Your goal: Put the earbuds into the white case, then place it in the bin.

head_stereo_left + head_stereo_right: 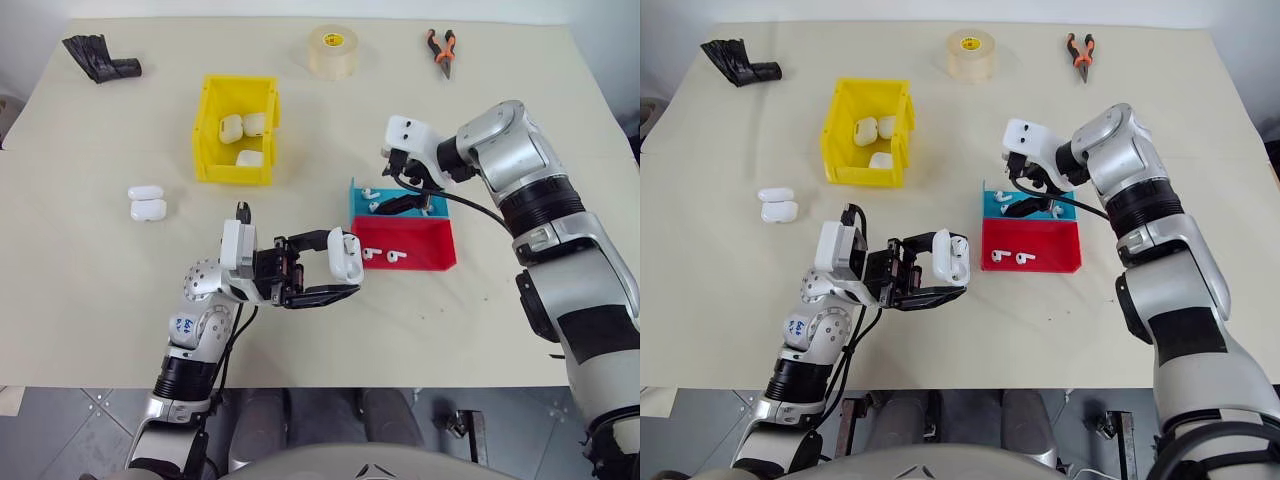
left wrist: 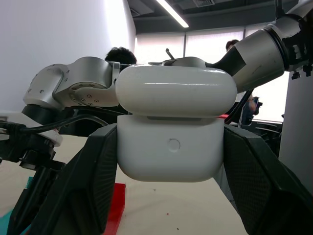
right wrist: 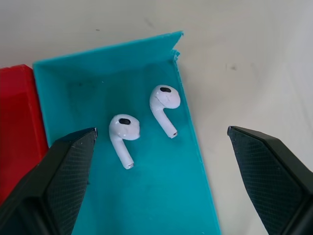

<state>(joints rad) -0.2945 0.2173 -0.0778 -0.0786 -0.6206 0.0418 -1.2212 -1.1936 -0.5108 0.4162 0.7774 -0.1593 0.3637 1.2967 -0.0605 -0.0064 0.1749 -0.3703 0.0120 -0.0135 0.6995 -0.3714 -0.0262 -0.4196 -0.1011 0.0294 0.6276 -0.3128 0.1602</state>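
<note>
**Right gripper poised over the blue tray's earbuds while the left presents the case**

The left gripper [image 1: 335,272] is clenched on the white case [image 1: 346,255], holding it above the worktop [image 1: 90,270] toward the near edge, just short of the red tray [image 1: 408,243]; in the left wrist view the lid sits raised on its hinge. The right gripper [image 3: 161,147] hangs with its jaws spread wide and nothing between them, directly over the blue tray [image 3: 161,196], which lies just behind the red tray.

The step in hand appears to be fetching the first earbud. The next move calls for the right gripper to descend, centre on one of the three earbuds [image 3: 165,108] in the blue tray without nudging its neighbour, pinch it and carry it across to the open case. The earbuds are tiny and glossy, so a slipping pinch is a likely risk.

Counted: three earbuds in the blue tray, two in the red tray; one case held, three cases [image 1: 245,135] in the yellow bin [image 1: 208,135] toward the far edge, and one case [image 1: 147,202] lying on the worktop toward the left edge. Along the far edge lie a roll of tape [image 1: 333,51], pliers [image 1: 441,49] and a black object [image 1: 100,58] near the far-left corner.
</note>
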